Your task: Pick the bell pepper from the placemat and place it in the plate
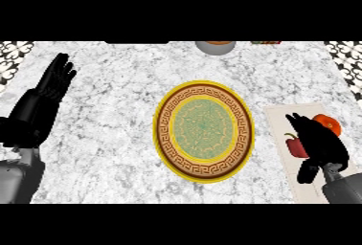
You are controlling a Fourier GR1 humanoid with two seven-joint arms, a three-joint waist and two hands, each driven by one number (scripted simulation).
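Observation:
A red bell pepper (295, 144) with a dark stem lies on the pale placemat (288, 116) at the right of the counter. My right hand (322, 143) hovers over the mat, just right of the pepper and partly covering it. Its fingers stretch up-left and its thumb hangs low; it is open, and I cannot tell if it touches the pepper. An orange-red round thing (329, 123) shows behind the hand. The plate (170, 143), brown and yellow rimmed with a green middle, sits at the counter's centre, left of the mat. My left hand (55, 81) rests open at the far left.
A grey bowl (216, 47) with something orange in it stands at the counter's far edge. A small red and green item (265, 42) lies to its right. A dark object (138, 42) sits at the back left. Bare marble lies between the plate and my left hand.

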